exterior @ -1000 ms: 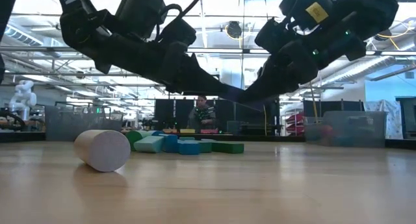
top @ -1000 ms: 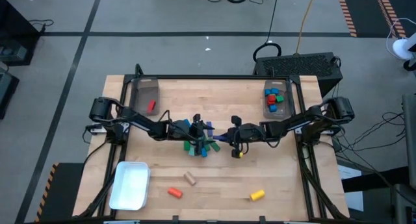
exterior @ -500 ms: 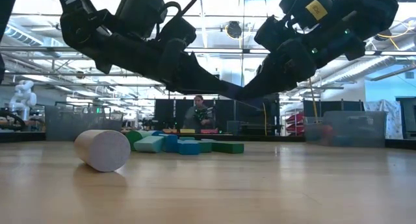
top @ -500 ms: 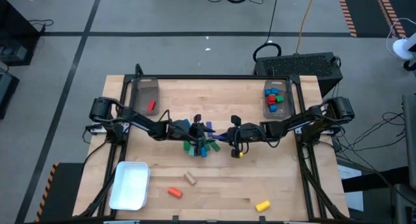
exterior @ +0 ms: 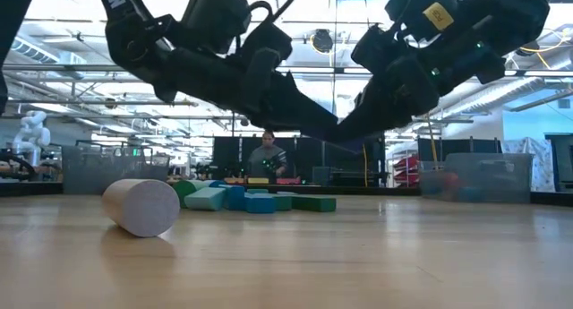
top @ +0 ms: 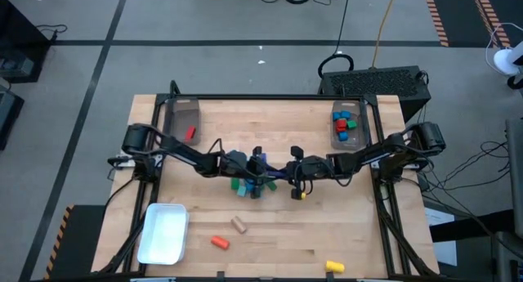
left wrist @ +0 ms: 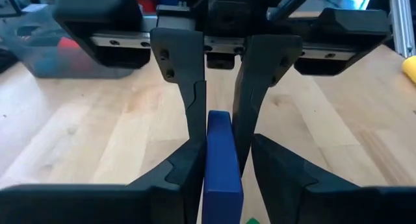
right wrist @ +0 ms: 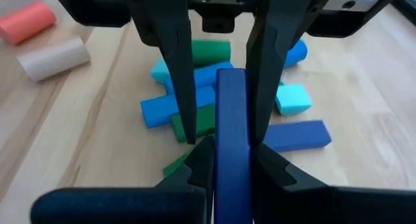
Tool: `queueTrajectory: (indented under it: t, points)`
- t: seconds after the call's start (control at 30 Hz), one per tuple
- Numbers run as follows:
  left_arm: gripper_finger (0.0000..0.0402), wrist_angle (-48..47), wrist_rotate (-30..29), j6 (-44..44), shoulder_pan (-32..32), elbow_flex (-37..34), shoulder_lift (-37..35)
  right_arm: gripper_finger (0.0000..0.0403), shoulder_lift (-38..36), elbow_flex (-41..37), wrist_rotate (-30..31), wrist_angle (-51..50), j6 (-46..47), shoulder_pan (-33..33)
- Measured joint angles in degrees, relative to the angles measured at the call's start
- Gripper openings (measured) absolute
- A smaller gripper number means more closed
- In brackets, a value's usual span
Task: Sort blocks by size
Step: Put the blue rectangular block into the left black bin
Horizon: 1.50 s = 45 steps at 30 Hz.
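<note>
A dark blue bar (right wrist: 232,120) hangs in the air over a pile of blue, light blue and green blocks (top: 249,184) at the table's middle. My right gripper (top: 286,172) is shut on the end of the bar toward the table's right. My left gripper (top: 260,163) faces it from the left, open, with its fingers (right wrist: 181,81) on either side of the bar's other end. The right wrist view shows a gap beside one of those fingers. A tan cylinder (top: 239,225), an orange one (top: 219,242) and a yellow one (top: 333,267) lie on their sides near the front. My right gripper pinches the bar's two long sides (right wrist: 232,169) between its two fingers, at the end toward the table's right. The fingers come from the right, slanting a little downward, and lie along the bar. The bar stands on edge, lifted clear of the pile (right wrist: 195,94).
A clear bin (top: 185,118) at the far left holds a red block. A second bin (top: 347,123) at the far right holds several blocks. A white tray (top: 163,233) sits at the near left. A small yellow label is on my right gripper.
My left gripper has moved toward the table's right, up to my right gripper, so that its fingers now stand around the bar's free end. The yellow cylinder has rolled toward the table's near edge. My right gripper and the bar have kept still.
</note>
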Motion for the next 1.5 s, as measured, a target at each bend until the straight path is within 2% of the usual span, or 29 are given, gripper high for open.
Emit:
queueTrajectory:
  t: [0.27,0.5,0.8,1.23,1.5]
  points:
    - [0.0123,0.23,0.09,0.02,-0.06,0.13,0.58,0.0045,0.04,-0.04,0.46,-0.02,-1.10,0.86]
    - [0.0064,0.10,0.15,0.51,-0.02,0.13,0.58,0.0045,0.04,-0.04,0.43,0.02,-1.32,0.86]
    - [0.0063,0.08,0.68,0.34,0.00,0.13,0.58,0.0048,0.04,-0.04,0.41,0.02,-1.14,0.88]
    - [0.0063,-0.85,0.93,-0.13,-0.01,0.08,-0.23,0.0098,-0.04,0.01,0.65,0.34,-1.70,0.87]
    - [0.0063,-7.88,-3.43,-0.09,-0.02,-0.05,-4.35,0.0100,-0.17,0.22,3.53,-1.50,-1.44,0.82]
